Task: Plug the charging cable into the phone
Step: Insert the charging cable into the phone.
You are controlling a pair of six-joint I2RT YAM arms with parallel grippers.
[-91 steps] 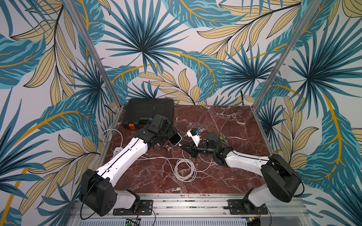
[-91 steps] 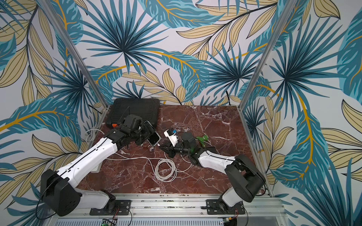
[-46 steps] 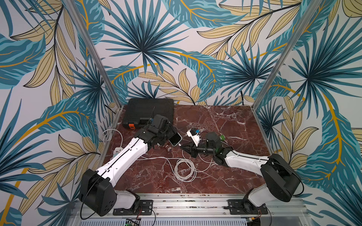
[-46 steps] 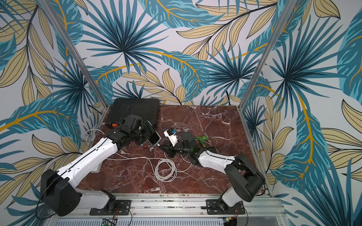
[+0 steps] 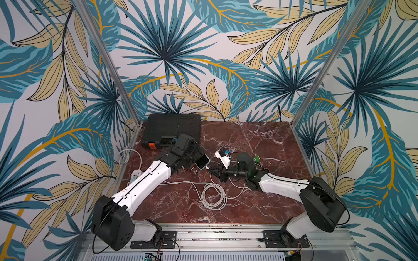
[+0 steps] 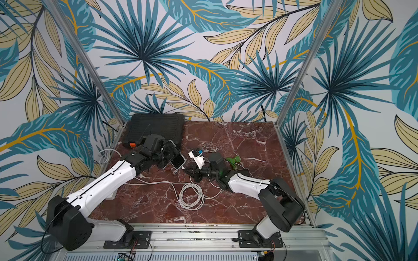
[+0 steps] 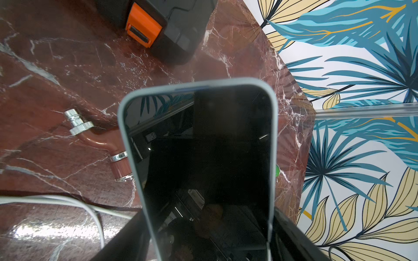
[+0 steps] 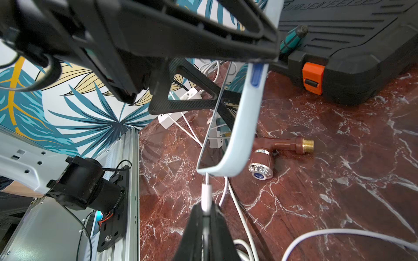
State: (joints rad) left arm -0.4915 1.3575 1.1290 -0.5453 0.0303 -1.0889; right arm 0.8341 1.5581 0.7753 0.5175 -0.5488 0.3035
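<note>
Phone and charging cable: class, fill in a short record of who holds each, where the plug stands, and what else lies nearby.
phone: held by the left gripper, screen dark
cable plug: pinched in the shut right gripper
plug position: metal tip at the phone's bottom edge, white body outside
spare cable: coiled on the marble table
nearby: brown tap fitting, black case

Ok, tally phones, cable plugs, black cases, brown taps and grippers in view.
phone: 1
cable plug: 1
black case: 1
brown tap: 1
grippers: 2 (left gripper, right gripper)
Total: 6
</note>
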